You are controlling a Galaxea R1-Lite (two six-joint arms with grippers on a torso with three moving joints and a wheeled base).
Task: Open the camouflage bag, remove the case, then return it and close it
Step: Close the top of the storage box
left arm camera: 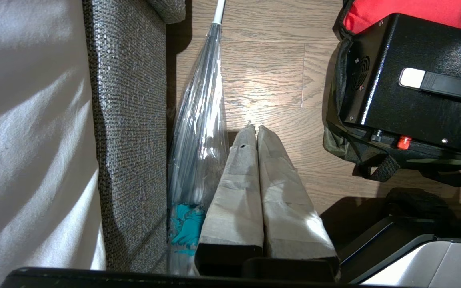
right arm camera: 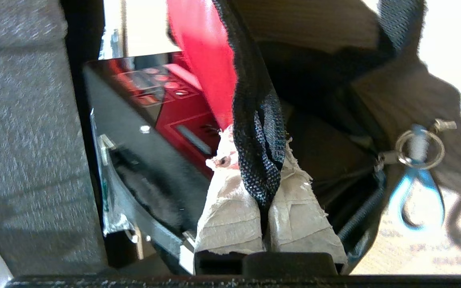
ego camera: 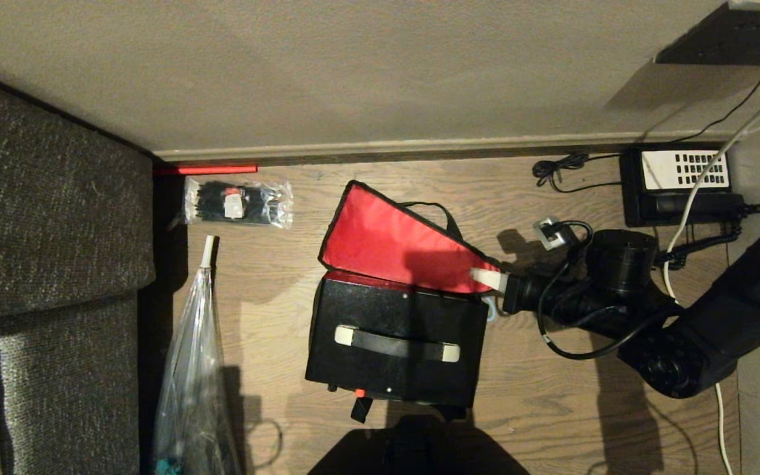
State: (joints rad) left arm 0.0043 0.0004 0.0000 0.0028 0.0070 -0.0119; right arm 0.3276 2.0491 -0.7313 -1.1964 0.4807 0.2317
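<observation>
Head view: case (ego camera: 393, 346) flat, long axis left-right.

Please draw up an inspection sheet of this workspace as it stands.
Surface: wood-plank floor, running to a baseboard and wall.
Job's things: camouflage bag open, red-lined flap raised; case sitting in it, strap handle up.
Clutter: packet of black cable ties; clear folded umbrella beside the sofa; black telephone by the wall.
Grippers: right end effector shut on the flap's black trim; left end effector shut, holding nothing, parked above the floor near the umbrella.
Cables: white cable across the telephone; black cord on the floor.
Surroundings: dark grey sofa on the left.
</observation>
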